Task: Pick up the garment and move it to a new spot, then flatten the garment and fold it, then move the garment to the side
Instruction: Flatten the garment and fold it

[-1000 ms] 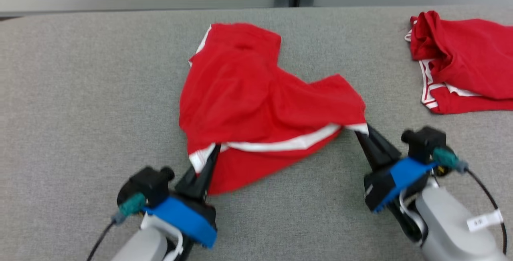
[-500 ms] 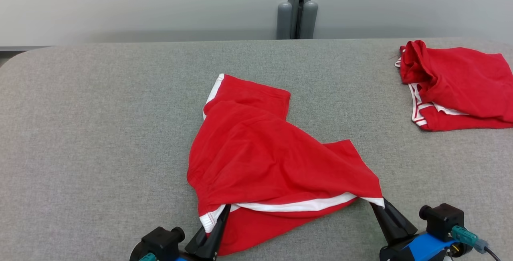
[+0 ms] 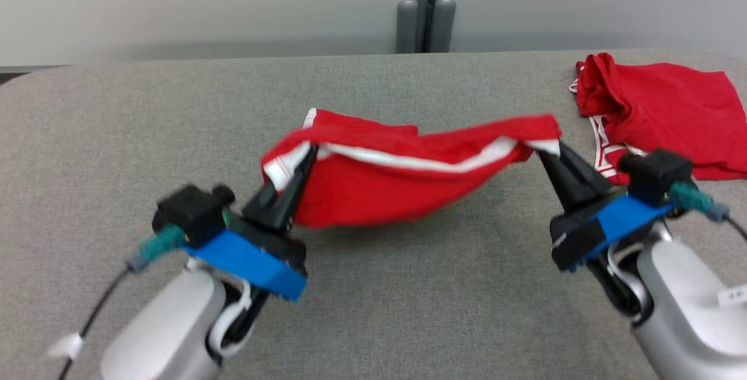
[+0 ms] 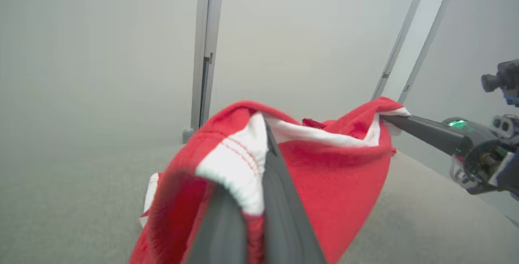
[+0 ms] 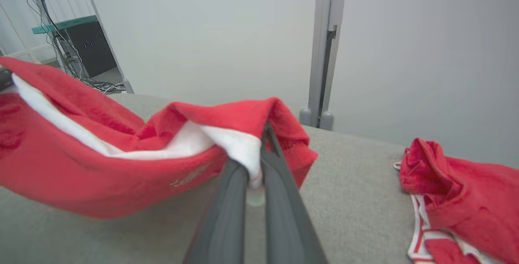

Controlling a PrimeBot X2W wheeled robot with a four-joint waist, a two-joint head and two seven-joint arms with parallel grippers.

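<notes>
The garment (image 3: pixel 385 187), red shorts with a white waistband, is partly lifted off the grey table (image 3: pixel 117 135), stretched between both arms. My left gripper (image 3: pixel 309 155) is shut on the waistband's left end, and my right gripper (image 3: pixel 545 146) is shut on its right end. In the left wrist view the white band (image 4: pixel 239 166) is pinched between my fingers and the cloth (image 4: pixel 336 191) droops below. The right wrist view shows the white edge (image 5: pixel 243 150) clamped at my fingertips, with the garment (image 5: pixel 81 174) sagging off to the left.
A second red garment (image 3: pixel 659 105) with white trim lies crumpled at the table's far right, close behind my right gripper. A grey post (image 3: pixel 426 18) stands against the pale wall behind the table. A shelf with cables (image 5: pixel 73 33) stands beyond the table.
Both grippers have risen, lifting the garment partly off the table by its waistband. The head camera also shifted upward during the first half second.
</notes>
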